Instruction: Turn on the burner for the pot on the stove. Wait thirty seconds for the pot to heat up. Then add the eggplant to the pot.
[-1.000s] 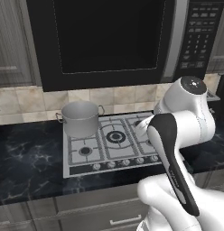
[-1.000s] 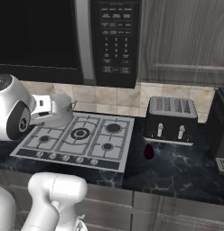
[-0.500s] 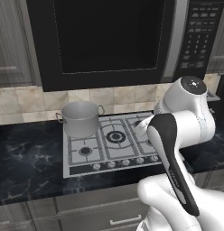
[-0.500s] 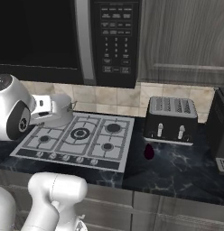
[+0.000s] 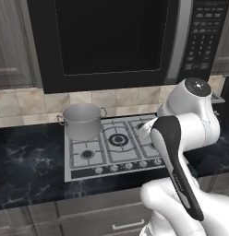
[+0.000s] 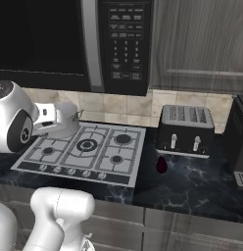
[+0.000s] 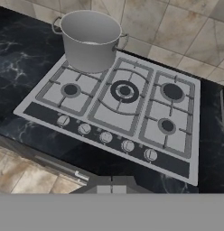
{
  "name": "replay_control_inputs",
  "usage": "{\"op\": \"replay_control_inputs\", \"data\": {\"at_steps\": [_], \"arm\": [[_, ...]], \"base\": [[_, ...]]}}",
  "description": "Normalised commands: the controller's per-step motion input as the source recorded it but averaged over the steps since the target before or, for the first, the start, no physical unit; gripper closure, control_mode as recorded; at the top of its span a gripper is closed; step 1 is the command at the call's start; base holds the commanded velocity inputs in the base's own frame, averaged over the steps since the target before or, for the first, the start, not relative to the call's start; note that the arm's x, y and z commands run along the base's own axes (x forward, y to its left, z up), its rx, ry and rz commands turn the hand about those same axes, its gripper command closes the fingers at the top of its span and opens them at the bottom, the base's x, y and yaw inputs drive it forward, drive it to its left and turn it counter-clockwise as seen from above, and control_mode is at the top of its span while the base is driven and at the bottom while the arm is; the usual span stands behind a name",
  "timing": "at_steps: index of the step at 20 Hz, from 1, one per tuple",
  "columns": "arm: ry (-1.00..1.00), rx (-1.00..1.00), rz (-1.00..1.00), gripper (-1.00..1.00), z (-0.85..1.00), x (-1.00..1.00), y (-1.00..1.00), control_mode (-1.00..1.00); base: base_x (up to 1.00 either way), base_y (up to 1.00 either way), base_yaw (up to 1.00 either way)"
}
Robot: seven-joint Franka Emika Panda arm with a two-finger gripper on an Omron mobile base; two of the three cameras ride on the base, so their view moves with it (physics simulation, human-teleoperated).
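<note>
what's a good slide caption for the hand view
Grey pot on the stove's back-left burner, five knobs in front.

The white arm (image 5: 181, 152) rises from the base, bends at a high elbow and reaches forward and down. The gripper (image 7: 112, 182) is closed, with its two dark finger tips together. It hangs in the air and it holds nothing.

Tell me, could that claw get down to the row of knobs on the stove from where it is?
Probably yes. The claw hangs shut above the front of the stove, and nothing stands between it and the knobs. The pot sits on the back left burner, well behind them.
</note>
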Motion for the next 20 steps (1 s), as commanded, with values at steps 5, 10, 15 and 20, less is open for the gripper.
{"op": "replay_control_inputs", "data": {"at_steps": [5,10,15,20], "arm": [[0.00,0.00,0.00,1.00,0.00,0.00,0.00,-1.00],[0.00,0.00,0.00,1.00,0.00,0.00,0.00,-1.00],[0.00,0.00,0.00,1.00,0.00,0.00,0.00,-1.00],[0.00,0.00,0.00,1.00,0.00,0.00,0.00,-1.00]], "base": [[0.00,0.00,0.00],[0.00,0.00,0.00],[0.00,0.00,0.00],[0.00,0.00,0.00]]}}
